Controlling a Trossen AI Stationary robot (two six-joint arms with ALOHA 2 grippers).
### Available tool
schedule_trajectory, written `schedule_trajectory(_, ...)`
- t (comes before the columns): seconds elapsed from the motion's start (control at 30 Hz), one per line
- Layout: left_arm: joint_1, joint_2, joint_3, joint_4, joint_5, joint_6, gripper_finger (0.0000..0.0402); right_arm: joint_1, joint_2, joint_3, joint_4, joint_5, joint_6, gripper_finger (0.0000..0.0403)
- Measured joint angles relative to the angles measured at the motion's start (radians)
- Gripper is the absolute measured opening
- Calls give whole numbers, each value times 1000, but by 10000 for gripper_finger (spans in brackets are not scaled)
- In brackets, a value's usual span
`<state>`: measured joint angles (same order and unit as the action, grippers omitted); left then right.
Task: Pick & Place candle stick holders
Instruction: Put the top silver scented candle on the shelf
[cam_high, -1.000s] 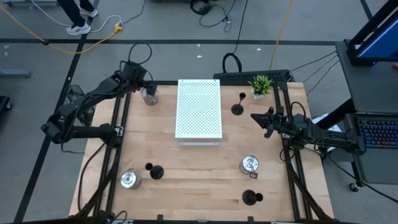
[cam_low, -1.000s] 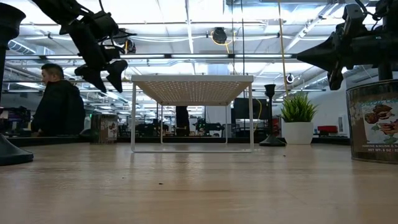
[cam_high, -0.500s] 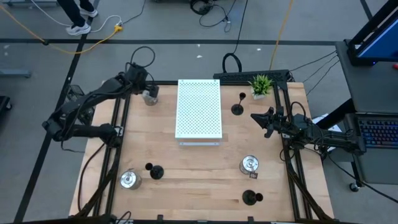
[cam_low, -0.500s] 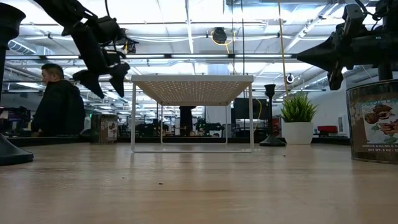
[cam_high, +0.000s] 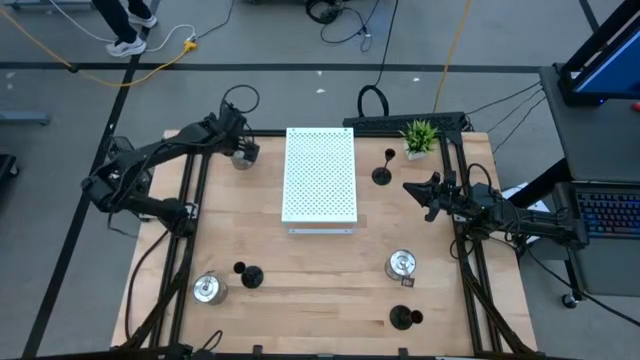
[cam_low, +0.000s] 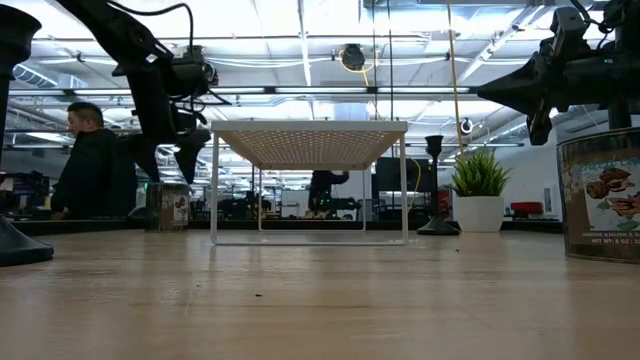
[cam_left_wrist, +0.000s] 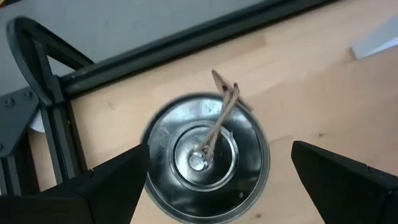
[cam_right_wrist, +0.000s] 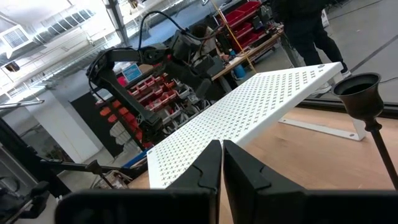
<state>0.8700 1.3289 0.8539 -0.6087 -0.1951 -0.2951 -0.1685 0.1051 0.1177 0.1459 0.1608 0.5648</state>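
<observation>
- Here the left claw (cam_high: 238, 150) hangs over the silver holder (cam_high: 240, 153) at the table's far left corner, fingers spread wide to either side of the cup (the left wrist view looks down on its closed lid, a twine tied to the knob in its middle), which suggests it is lined up to close on the rim.
- Near the table's near left corner stand another silver cup (cam_high: 207, 289) and, just beside it, a black holder (cam_high: 249, 275), untouched and apart from both arms.
- The white perforated board (cam_high: 320, 176) stands on legs in the far middle of the table, probably the place meant for the holders; nothing lies on it.
- A black stemmed holder (cam_high: 383, 172) stands between the board and the potted plant (cam_high: 419, 137).
- Toward the near right corner sit a third silver cup (cam_high: 401, 265) and a black holder (cam_high: 403, 318).
- The right claw (cam_high: 412, 189) waits by the right edge, fingers pressed together on nothing, clear of the left arm's work.
</observation>
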Motion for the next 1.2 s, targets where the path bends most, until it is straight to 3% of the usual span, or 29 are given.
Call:
schedule_trajectory(0.5, 0, 88, 5, 5, -6, -18, 400, 0, 0, 0, -1, 0, 26, 9)
schedule_trajectory(1.2, 0, 7, 35, -80, -28, -108, 400, 0, 0, 0, -2, 0, 26, 9)
